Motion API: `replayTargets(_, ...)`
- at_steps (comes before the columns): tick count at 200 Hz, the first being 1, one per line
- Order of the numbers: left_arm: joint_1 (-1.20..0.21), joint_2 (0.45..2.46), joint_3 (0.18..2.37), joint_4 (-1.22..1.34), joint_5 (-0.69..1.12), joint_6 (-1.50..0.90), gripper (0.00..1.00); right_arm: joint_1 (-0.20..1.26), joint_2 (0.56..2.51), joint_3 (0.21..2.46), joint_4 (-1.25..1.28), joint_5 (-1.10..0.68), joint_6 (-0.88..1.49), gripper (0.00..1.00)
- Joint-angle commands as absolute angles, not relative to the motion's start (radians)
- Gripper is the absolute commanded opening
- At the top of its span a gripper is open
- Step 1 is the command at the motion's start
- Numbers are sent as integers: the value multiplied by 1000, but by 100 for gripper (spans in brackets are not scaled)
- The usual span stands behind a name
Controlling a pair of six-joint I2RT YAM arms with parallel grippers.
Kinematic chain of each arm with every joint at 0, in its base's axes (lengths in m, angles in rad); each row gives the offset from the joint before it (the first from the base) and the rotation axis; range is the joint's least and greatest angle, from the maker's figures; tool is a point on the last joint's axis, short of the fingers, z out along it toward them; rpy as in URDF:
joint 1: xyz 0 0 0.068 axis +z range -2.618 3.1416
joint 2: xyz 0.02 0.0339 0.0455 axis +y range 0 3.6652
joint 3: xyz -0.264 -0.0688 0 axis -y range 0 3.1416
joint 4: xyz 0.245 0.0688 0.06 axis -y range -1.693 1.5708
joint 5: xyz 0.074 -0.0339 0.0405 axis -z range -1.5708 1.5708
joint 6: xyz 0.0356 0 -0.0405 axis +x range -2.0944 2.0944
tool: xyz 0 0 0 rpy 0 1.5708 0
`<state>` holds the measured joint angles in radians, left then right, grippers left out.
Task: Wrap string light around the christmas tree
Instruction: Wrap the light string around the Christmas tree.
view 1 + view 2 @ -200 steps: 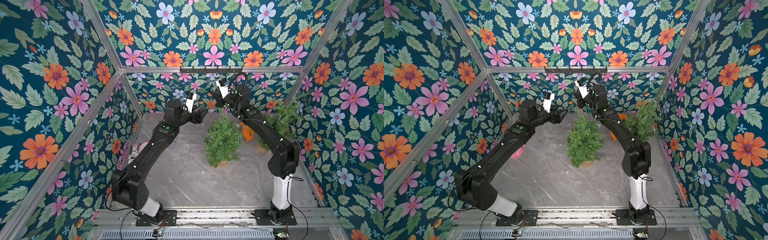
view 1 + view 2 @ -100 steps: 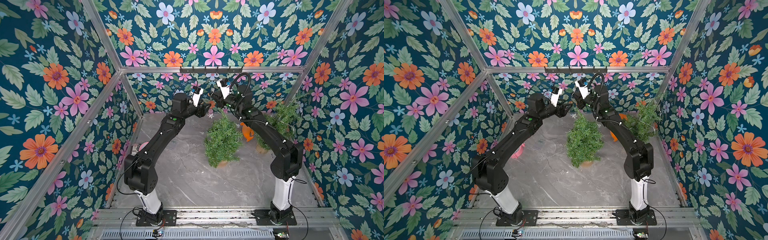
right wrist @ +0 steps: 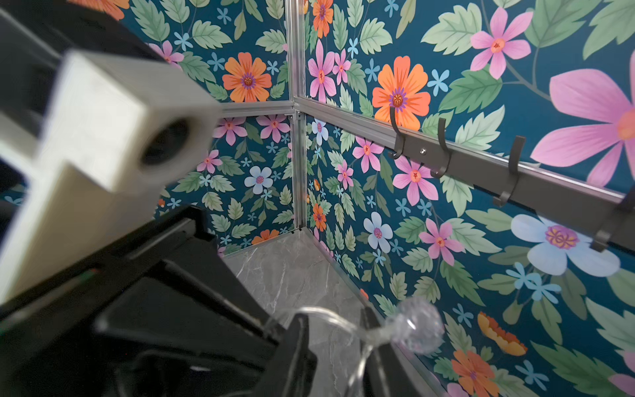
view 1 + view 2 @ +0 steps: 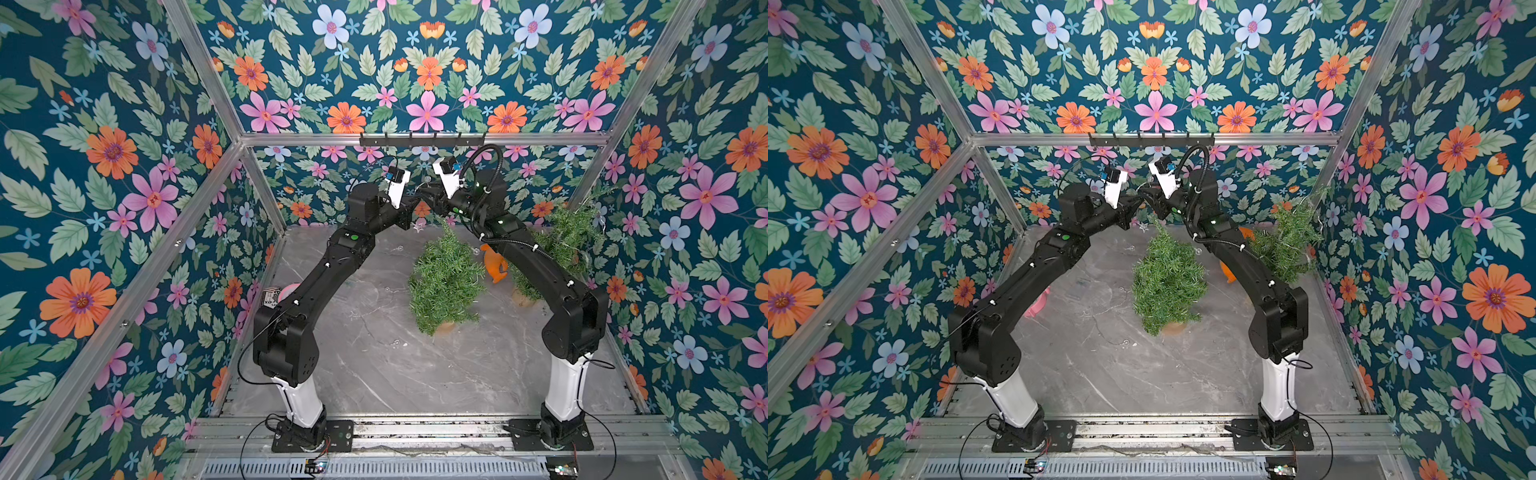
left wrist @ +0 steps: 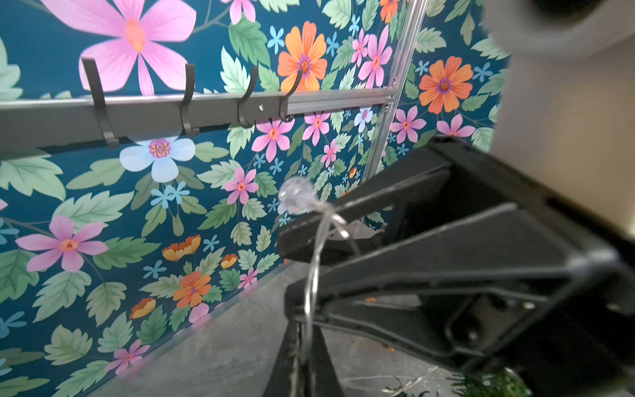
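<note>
The small green christmas tree (image 4: 446, 282) (image 4: 1167, 282) stands on the grey table. High above its tip, near the back wall, both grippers meet. In the left wrist view my left gripper (image 5: 304, 357) is shut on the thin clear wire of the string light (image 5: 314, 261). A round clear bulb (image 5: 297, 199) sits just past the right gripper's black fingers (image 5: 309, 240). In the right wrist view my right gripper (image 3: 336, 347) has its jaws apart, with the wire lying loosely across them and the bulb (image 3: 415, 326) beside one finger. In both top views the left gripper (image 4: 413, 205) (image 4: 1133, 205) touches the right gripper (image 4: 428, 195) (image 4: 1148, 195).
A second green tree (image 4: 569, 241) leans in the back right corner, with an orange object (image 4: 494, 266) beside it. A pink object (image 4: 289, 291) lies by the left wall. A hook rail (image 4: 422, 139) runs along the back wall just above the grippers. Loose bulbs (image 4: 396, 343) lie on the table.
My left arm has swung up and right to meet the right gripper, and its jaws have shut on the wire. The right gripper's jaws have come apart.
</note>
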<state>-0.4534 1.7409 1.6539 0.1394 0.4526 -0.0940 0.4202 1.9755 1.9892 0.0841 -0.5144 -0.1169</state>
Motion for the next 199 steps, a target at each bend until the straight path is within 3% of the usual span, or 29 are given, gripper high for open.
replayTargets(1,-457,1700,1632,260,442,-119,0,418,2011,2023,62,-468,-134,40)
replayTargets(57,-462,1642,1614,225,429,-56,0,409,2140,2151,16,-460,-105,56)
replayTargets(138,-462,1630,1680,143,409,7,0,373,2201,2217,-41,-468,-113,63)
replayTargets(199,-460,1585,1684,101,327,90,0,347,2217,2205,-6,-280,-56,72)
